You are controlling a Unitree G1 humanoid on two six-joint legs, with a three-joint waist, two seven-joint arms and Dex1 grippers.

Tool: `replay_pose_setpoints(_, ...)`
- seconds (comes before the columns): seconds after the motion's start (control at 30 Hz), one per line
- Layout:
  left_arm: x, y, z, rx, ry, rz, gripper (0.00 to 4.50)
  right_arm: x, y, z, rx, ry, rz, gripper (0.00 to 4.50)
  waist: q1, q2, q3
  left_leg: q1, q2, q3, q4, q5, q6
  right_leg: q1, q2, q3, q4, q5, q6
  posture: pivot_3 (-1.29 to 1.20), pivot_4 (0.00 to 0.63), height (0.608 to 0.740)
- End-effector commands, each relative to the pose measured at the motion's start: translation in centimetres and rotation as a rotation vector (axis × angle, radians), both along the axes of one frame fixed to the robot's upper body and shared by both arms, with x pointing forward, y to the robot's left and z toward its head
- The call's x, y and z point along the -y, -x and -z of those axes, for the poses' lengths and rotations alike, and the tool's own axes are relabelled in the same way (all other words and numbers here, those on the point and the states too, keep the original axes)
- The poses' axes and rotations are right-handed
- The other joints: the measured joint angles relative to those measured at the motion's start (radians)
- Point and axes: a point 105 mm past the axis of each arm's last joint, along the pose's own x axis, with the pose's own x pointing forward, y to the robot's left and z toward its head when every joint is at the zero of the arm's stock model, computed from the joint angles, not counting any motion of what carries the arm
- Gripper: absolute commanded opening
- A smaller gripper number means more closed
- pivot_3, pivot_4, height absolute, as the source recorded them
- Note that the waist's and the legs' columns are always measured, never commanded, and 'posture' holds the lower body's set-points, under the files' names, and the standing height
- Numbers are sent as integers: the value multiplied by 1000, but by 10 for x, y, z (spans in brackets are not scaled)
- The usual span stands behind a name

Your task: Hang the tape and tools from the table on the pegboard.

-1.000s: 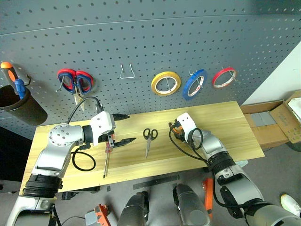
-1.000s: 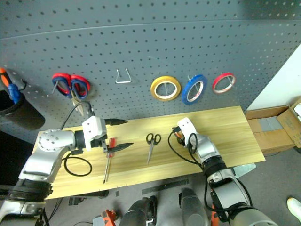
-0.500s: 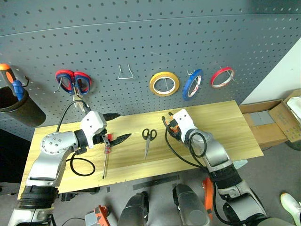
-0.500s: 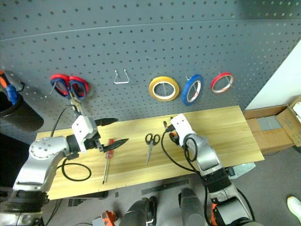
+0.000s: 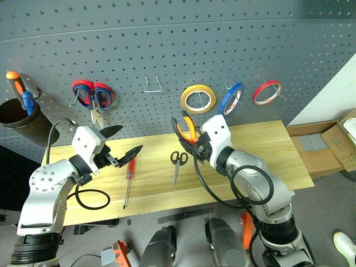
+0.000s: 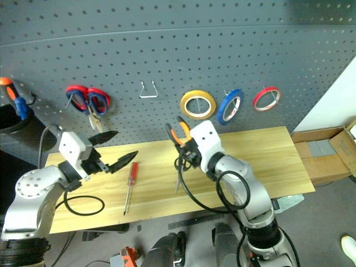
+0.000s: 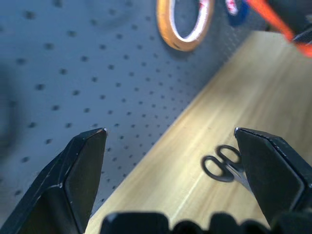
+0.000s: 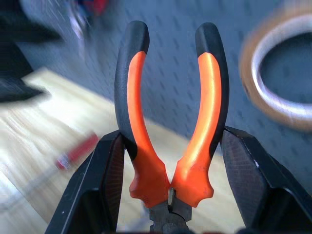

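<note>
Two arms work above the surface (image 5: 267,150). From the head camera, the right claw (image 5: 192,146) grips the pliers (image 5: 184,129), handles pointing up toward the pegboard (image 5: 167,50); a second ago it sat low at the surface. The screwdriver (image 5: 128,181) and scissors (image 5: 177,163) lie lengthwise toward the front edge. Left wrist view: the left claw (image 7: 170,141) gapes wide, empty. Right wrist view: pliers' (image 8: 170,126) handles stand upright between the fingers (image 8: 100,185).

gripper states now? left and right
Left gripper: open, empty, above the table.
Right gripper: shut on the pliers, handles up.
</note>
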Motion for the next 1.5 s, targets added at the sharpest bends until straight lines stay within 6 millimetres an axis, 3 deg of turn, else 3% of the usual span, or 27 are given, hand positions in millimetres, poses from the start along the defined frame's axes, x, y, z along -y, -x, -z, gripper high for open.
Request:
replay_pose_setpoints(0.03, -2, 5, -15, 59, 18, -11, 4500, -15, 9, -53, 181, -92, -52, 2598, 3, 0, 0, 0, 0, 1, 0, 0, 0, -1, 0, 0, 1, 0, 0, -145, 239, 740)
replay_pose_setpoints(0.13, -3, 4, -23, 89, 72, -38, 4500, -29, 1, -78, 245, -141, -82, 2598, 6, 0, 0, 0, 0, 0, 0, 0, 0, -2, 0, -1, 1, 0, 0, -138, 239, 740)
replay_pose_setpoints(0.33, -6, 9, -20, 73, 117, -77, 4500, -44, -15, -106, 313, -202, -111, 2597, 5, -1, -1, 0, 0, 1, 0, 0, 0, -2, 0, -1, 2, 0, 0, -114, 238, 740)
replay_pose_setpoints(0.77, -8, 7, -26, 95, 152, -128, 4500, -89, -27, -157, 497, -272, -232, 2595, 7, -1, -1, 0, 1, 3, 0, 0, -1, -3, -1, -1, 5, 0, -1, -52, 234, 740)
replay_pose_setpoints(1.1, 1, 1, -34, 122, 158, -111, 4500, -108, -40, -161, 620, -269, -243, 2595, 10, -1, -1, 0, 1, 3, -1, 1, -1, -4, -1, -2, 6, 0, -1, -15, 230, 740)
replay_pose_setpoints(1.5, 11, -10, -48, 164, 172, -76, 4500, -97, -62, -141, 691, -220, -185, 2595, 14, -1, -1, 0, 1, 3, -1, 1, -2, -4, -1, -3, 6, 0, -1, -6, 228, 740)
